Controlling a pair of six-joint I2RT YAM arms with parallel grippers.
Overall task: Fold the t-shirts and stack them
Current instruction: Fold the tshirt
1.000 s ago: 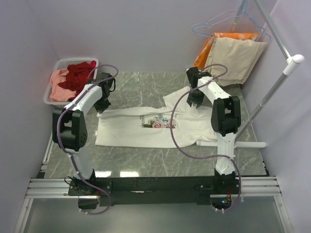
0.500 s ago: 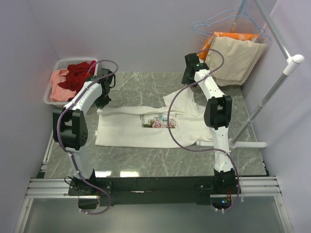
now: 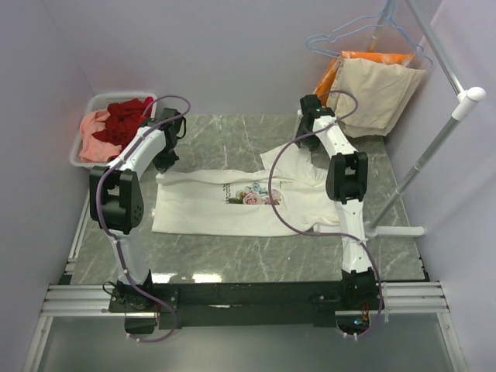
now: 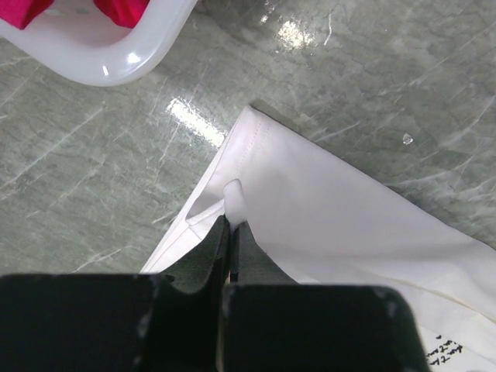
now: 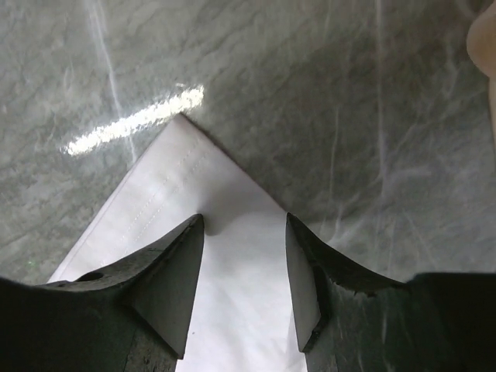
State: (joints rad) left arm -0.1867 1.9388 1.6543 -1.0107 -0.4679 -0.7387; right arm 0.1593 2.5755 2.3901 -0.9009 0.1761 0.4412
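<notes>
A white t-shirt [image 3: 225,205] with a rose print [image 3: 254,195] lies spread on the marble table, one sleeve [image 3: 283,159] pointing toward the back. My left gripper [image 3: 163,166] [image 4: 231,222] is shut on a pinched fold at the shirt's back-left corner [image 4: 341,225]. The right gripper [image 3: 304,143] [image 5: 244,225] hovers open above the sleeve's corner [image 5: 182,167], with white cloth lying flat between its fingers and not gripped. Dark red [image 3: 125,116] and salmon pink [image 3: 93,141] t-shirts are heaped in the basket.
A white basket [image 3: 76,155] [image 4: 116,58] stands at the back left, close to the left gripper. A beige cloth [image 3: 380,93] and an orange cloth [image 3: 373,56] hang on a rack at the back right under a blue hanger [image 3: 360,32]. The rack's pole [image 3: 430,151] and foot [image 3: 395,230] stand right of the shirt.
The right gripper's jaws have spread wider and the right arm has drawn back toward the far edge of the table. The left gripper stays shut on the shirt corner, shifted slightly back.
</notes>
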